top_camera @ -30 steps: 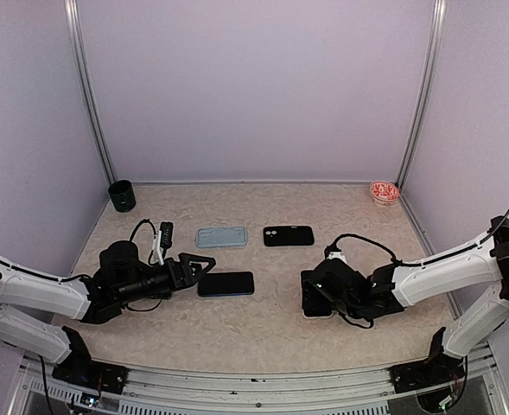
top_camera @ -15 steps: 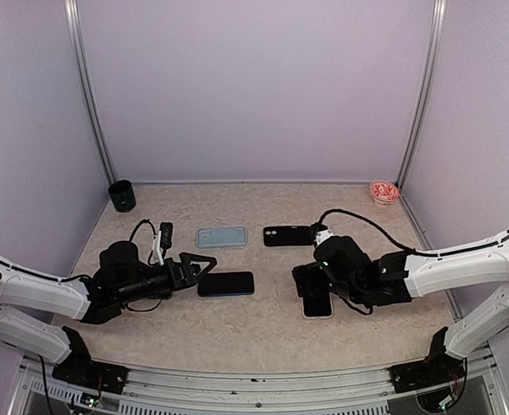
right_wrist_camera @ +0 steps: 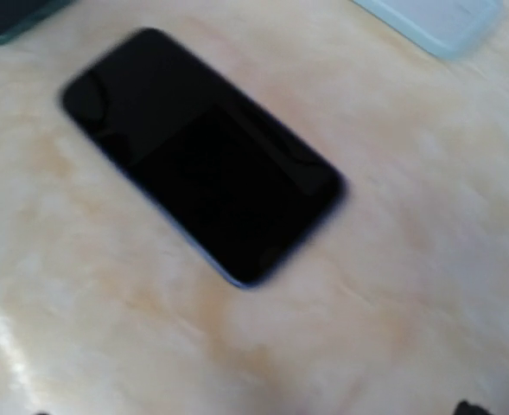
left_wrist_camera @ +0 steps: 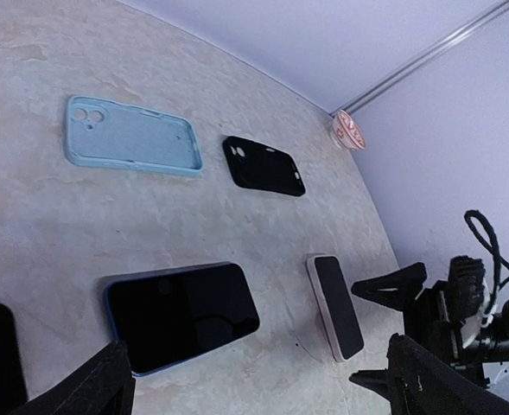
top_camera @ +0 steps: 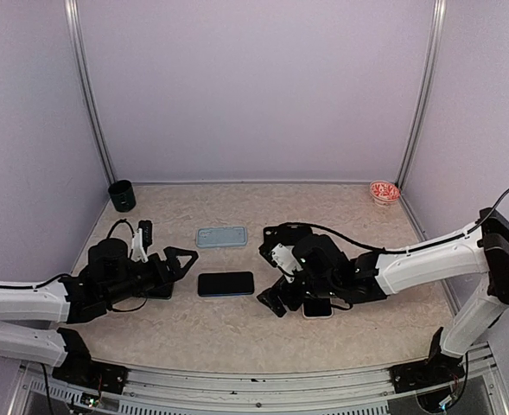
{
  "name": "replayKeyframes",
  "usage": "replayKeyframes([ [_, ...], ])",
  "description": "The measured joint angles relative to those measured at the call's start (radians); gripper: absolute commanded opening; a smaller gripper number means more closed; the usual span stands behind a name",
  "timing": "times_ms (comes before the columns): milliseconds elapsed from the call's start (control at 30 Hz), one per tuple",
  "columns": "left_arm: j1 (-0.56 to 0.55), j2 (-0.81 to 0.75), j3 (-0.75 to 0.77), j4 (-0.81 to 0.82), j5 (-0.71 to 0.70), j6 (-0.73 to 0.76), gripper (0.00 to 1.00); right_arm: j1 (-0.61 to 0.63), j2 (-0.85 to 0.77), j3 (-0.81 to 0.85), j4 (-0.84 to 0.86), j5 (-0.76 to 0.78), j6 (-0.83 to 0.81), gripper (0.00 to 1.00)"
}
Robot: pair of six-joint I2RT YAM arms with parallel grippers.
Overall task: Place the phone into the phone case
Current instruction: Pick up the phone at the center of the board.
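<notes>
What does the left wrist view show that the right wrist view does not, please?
Only the left wrist view shows the black case, a white-edged phone and the bowl. The right wrist view adds nothing certain: the dark corner at its top left is too cropped to identify. Both show the blue-edged phone and the light blue case, the latter cropped in the right wrist view.

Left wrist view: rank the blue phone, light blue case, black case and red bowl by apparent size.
1. blue phone, helped by nearness to the camera
2. light blue case
3. black case
4. red bowl
</notes>
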Motion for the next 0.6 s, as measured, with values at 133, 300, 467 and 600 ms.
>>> replayKeyframes([
  [133,0.025,-0.039,0.007,-0.102,-0.055,-0.005,0.99,0.001,0.012,0.031,0.024,-0.066,-0.089,1.00],
  [300,0.035,0.002,0.029,-0.173,-0.068,-0.014,0.99,0.001,0.035,0.087,0.045,-0.141,-0.216,1.00],
  [467,0.038,0.102,0.056,-0.192,-0.044,-0.029,0.99,-0.010,0.088,0.113,0.060,-0.230,-0.366,1.00],
  [600,0.038,0.159,0.077,-0.195,-0.013,-0.040,0.99,-0.043,0.133,0.120,0.061,-0.323,-0.451,1.00],
])
